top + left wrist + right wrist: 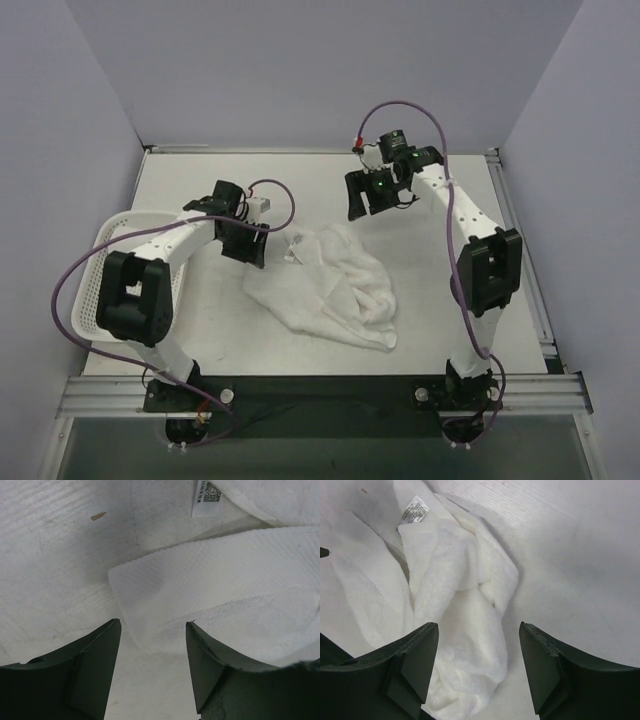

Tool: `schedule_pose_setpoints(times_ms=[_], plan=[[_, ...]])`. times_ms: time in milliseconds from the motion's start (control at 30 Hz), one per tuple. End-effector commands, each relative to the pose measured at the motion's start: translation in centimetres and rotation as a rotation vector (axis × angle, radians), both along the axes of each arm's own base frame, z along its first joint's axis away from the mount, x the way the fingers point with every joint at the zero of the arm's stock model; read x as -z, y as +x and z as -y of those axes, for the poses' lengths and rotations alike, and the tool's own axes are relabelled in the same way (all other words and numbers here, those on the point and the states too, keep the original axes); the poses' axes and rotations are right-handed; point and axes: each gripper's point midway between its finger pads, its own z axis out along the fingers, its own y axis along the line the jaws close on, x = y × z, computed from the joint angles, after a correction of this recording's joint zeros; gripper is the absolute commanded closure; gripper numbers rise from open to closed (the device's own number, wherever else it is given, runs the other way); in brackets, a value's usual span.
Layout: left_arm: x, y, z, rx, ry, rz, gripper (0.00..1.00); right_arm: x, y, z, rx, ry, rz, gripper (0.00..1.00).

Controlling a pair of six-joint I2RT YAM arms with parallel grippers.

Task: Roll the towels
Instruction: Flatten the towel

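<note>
**Position of the towel.** The towel [330, 285] lies crumpled and unrolled at the middle of the table [300, 185], with its folds bunched toward the right side.

**Left gripper.** The left gripper [246, 243] stands at the towel's left edge. Its jaws are spread wide and hold nothing. In its wrist view [153, 625], a flat, rounded corner of the cloth [225, 580] reaches into the gap between the fingertips. Contact with either finger cannot be told.

**Right gripper.** The right gripper [364, 198] sits beyond the towel's far right side, apart from it. Its jaws are likewise wide and empty. In its wrist view [478, 626], the heap [455, 580] lies ahead, in line with the gap.

**Differences between views.**
- Both wrist views show a sewn label [206, 497] [415, 510] (print too small to read).
- Both wrist views show a small brown speck [98, 516] on the table surface.
- Only the overhead view shows the white basket [88, 290] at the table's left edge, beside the left arm.
</note>
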Motion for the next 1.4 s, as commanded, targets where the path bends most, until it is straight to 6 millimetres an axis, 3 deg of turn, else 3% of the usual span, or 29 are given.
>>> schedule_pose_setpoints(times_ms=[0,133,267,367,400,467,500,533,567,667,700,800,833,900,933,967,1000,1067,1100,1167,1233,1267,1333,1367], plan=[[1.0,1.4,-0.8,-0.057,0.053,0.009,0.36,4.9,-1.4,-2.2,-0.018,-0.054,-0.162,0.34],[2.5,1.1,-0.6,-0.057,0.051,-0.041,0.40,8.0,-2.3,-4.5,-0.043,-0.024,-0.237,0.34],[3.9,0.9,-0.2,-0.047,0.039,-0.085,0.43,10.0,-3.0,-5.1,-0.047,-0.012,-0.305,0.37],[4.7,0.9,0.3,-0.040,0.019,-0.117,0.55,9.8,-3.1,-4.5,-0.036,0.022,-0.330,0.55],[4.8,0.9,0.4,-0.035,0.015,-0.124,0.67,9.4,-3.2,-4.1,-0.031,0.031,-0.328,0.71],[4.8,1.5,0.8,-0.029,0.006,-0.121,0.79,8.8,-3.0,-2.3,0.002,0.049,-0.341,0.85],[4.6,1.9,0.9,-0.020,0.004,-0.110,0.90,8.1,-3.0,-1.3,0.006,0.053,-0.331,0.97],[4.2,2.6,1.0,-0.013,0.000,-0.091,0.97,7.7,-3.3,-0.3,0.020,0.051,-0.345,1.00],[2.9,4.1,1.1,-0.011,-0.007,-0.045,1.00,7.4,-2.8,1.8,0.051,0.052,-0.337,1.00],[-0.4,7.1,1.2,0.018,-0.039,0.057,1.00,5.9,-4.0,5.7,0.072,0.030,-0.325,1.00],[-3.3,9.3,1.1,0.029,-0.058,0.137,1.00,4.9,-4.1,7.9,0.106,0.019,-0.301,1.00],[-8.4,12.0,1.0,0.077,-0.132,0.258,1.00,5.1,-7.5,12.5,0.090,-0.078,-0.326,1.00],[-9.7,12.2,1.3,0.102,-0.178,0.280,1.00,6.1,-9.7,13.5,0.051,-0.116,-0.376,1.00],[-11.7,12.8,1.1,0.133,-0.207,0.323,1.00,6.0,-11.6,14.3,0.021,-0.149,-0.396,1.00],[-12.1,12.5,1.3,0.159,-0.244,0.316,1.00,5.8,-12.2,14.2,0.012,-0.138,-0.409,1.00],[-12.0,12.1,1.5,0.184,-0.270,0.298,1.00,5.1,-11.7,13.7,0.026,-0.110,-0.397,0.88],[-12.1,11.0,2.0,0.230,-0.324,0.270,1.00,4.6,-11.1,12.7,0.035,-0.064,-0.387,0.56],[-12.6,9.6,2.7,0.281,-0.402,0.255,1.00,2.1,-8.0,11.0,0.093,0.013,-0.333,0.40],[-13.2,8.9,3.0,0.311,-0.448,0.258,1.00,2.3,-6.5,10.2,0.107,0.039,-0.350,0.34],[-15.4,7.1,3.7,0.362,-0.549,0.277,1.00,1.8,-4.7,8.0,0.092,0.086,-0.346,0.33],[-16.6,6.1,3.9,0.403,-0.576,0.313,1.00,1.7,-1.4,6.4,0.108,0.092,-0.309,0.33],[-17.5,5.3,3.7,0.422,-0.568,0.347,1.00,3.1,-0.6,5.2,0.099,0.061,-0.320,0.33],[-17.9,4.6,3.4,0.432,-0.551,0.373,1.00,2.7,1.8,3.6,0.117,0.072,-0.275,0.33],[-18.2,4.3,3.2,0.434,-0.540,0.390,1.00,4.3,2.2,1.9,0.094,0.072,-0.302,0.33]])
